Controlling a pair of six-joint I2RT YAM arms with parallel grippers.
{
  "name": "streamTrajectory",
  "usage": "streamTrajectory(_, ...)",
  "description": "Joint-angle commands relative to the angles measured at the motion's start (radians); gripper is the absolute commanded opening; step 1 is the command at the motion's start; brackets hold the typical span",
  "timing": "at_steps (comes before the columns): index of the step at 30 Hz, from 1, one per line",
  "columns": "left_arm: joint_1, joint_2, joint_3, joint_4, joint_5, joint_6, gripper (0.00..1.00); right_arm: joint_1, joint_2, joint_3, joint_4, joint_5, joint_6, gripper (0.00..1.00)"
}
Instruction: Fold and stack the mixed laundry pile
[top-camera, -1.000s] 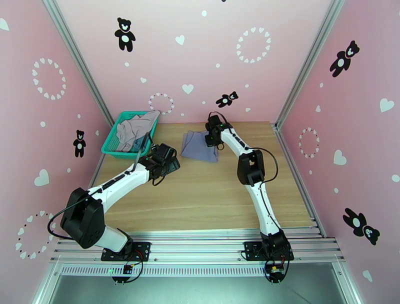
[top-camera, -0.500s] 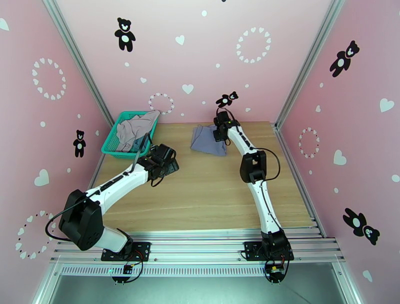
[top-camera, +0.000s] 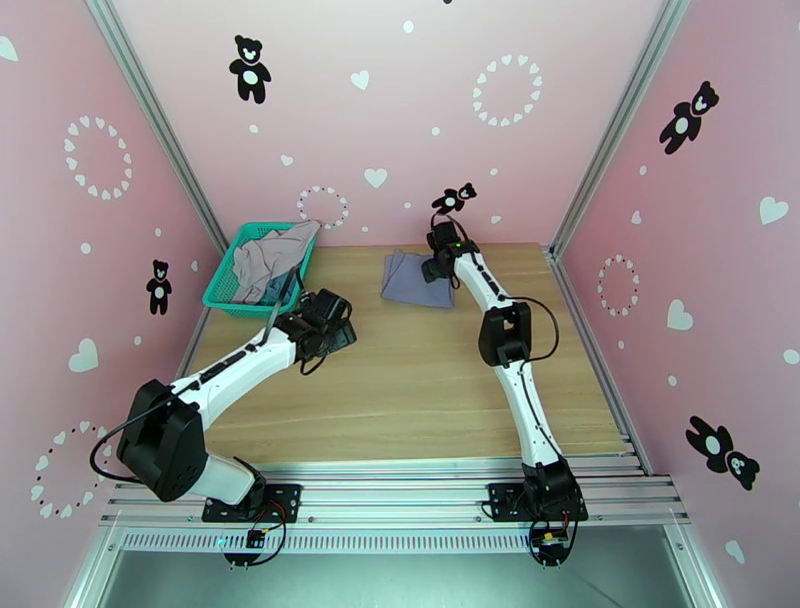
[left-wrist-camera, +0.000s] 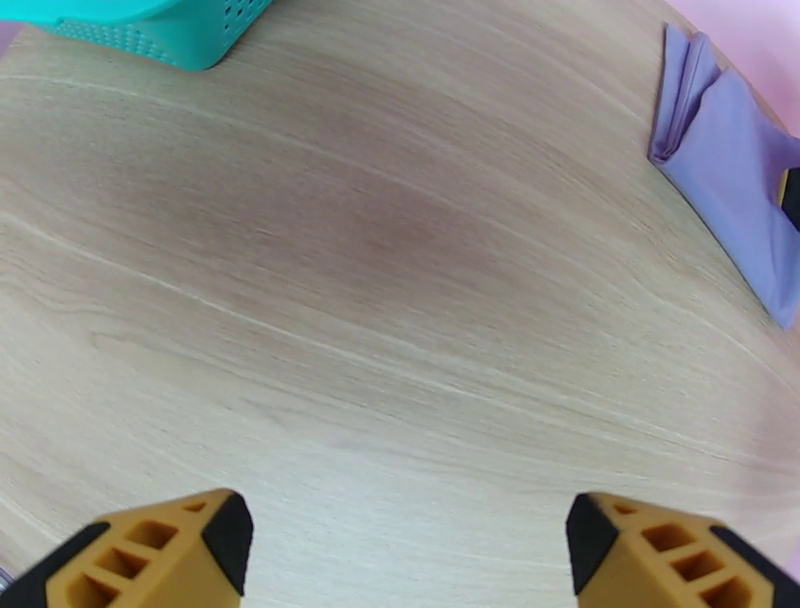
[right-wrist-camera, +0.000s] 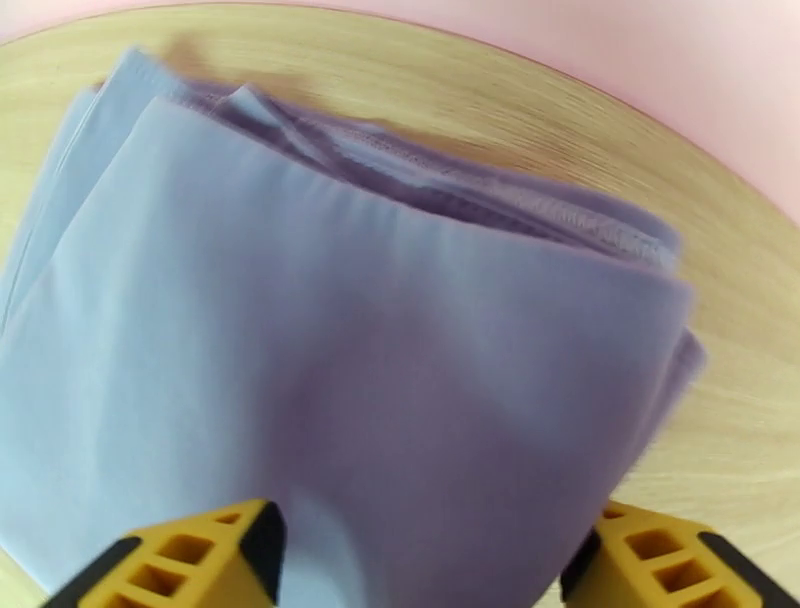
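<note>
Toward one o'clock on the counter (top-camera: 400, 390) lies the grey-lavender garment (top-camera: 408, 282), folded into a flat, layered rectangle. The right pincer (top-camera: 437, 264) sits at the cloth's three o'clock edge. In the right wrist view, that pincer (right-wrist-camera: 430, 555) is spread wide over the folded cloth (right-wrist-camera: 350, 360), pinching nothing; whether its fingers (right-wrist-camera: 190, 560) touch the fabric I cannot tell.

At ten o'clock stands the green mesh basket (top-camera: 222, 296). It holds the crumpled pale mauve-grey garment (top-camera: 268, 255), which drapes over the far rim, and a patch of dusty teal-blue cloth (top-camera: 274, 290) shows beneath it. The left pincer (top-camera: 338, 328) is just beside the basket's four o'clock corner, well apart from the folded garment. Its own camera shows it (left-wrist-camera: 405, 530) spread over bare wood, gripping nothing.
</note>
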Motion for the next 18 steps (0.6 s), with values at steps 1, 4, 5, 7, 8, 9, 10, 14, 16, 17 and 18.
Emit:
streamTrajectory(1, -0.004, -0.047, 0.033, -0.036, -0.048, 0.034, 0.89, -0.028, -0.101, 0.034, -0.019, -0.017, 0.052, 0.86)
streamTrajectory(4, -0.001, -0.069, 0.094, -0.076, -0.085, 0.064, 0.88, -0.044, -0.192, 0.025, -0.075, -0.022, 0.086, 0.95)
streamTrajectory(5, 0.003, -0.076, 0.117, -0.088, -0.093, 0.077, 0.89, -0.047, -0.227, 0.013, -0.107, -0.029, 0.098, 0.97)
streamTrajectory(7, 0.021, -0.088, 0.159, -0.113, -0.094, 0.099, 0.88, -0.047, -0.301, -0.056, -0.160, -0.056, 0.136, 0.97)
streamTrajectory(8, 0.032, -0.089, 0.181, -0.128, -0.090, 0.107, 0.89, -0.046, -0.348, -0.114, -0.182, -0.079, 0.162, 0.96)
streamTrajectory(9, 0.043, -0.090, 0.201, -0.142, -0.085, 0.117, 0.88, -0.045, -0.390, -0.183, -0.191, -0.106, 0.190, 0.92)
streamTrajectory(10, 0.056, -0.088, 0.223, -0.152, -0.077, 0.129, 0.88, -0.045, -0.435, -0.271, -0.195, -0.158, 0.221, 0.84)
streamTrajectory(14, 0.129, -0.071, 0.301, -0.173, -0.041, 0.182, 0.87, -0.036, -0.582, -0.623, -0.106, -0.322, 0.318, 0.27)
streamTrajectory(16, 0.184, -0.049, 0.343, -0.177, 0.002, 0.201, 0.87, -0.024, -0.618, -0.756, -0.045, -0.343, 0.350, 0.00)
streamTrajectory(17, 0.208, -0.040, 0.359, -0.174, 0.023, 0.208, 0.87, -0.020, -0.621, -0.792, -0.029, -0.345, 0.359, 0.00)
streamTrajectory(18, 0.236, -0.027, 0.378, -0.169, 0.047, 0.215, 0.87, -0.015, -0.615, -0.821, -0.013, -0.350, 0.366, 0.00)
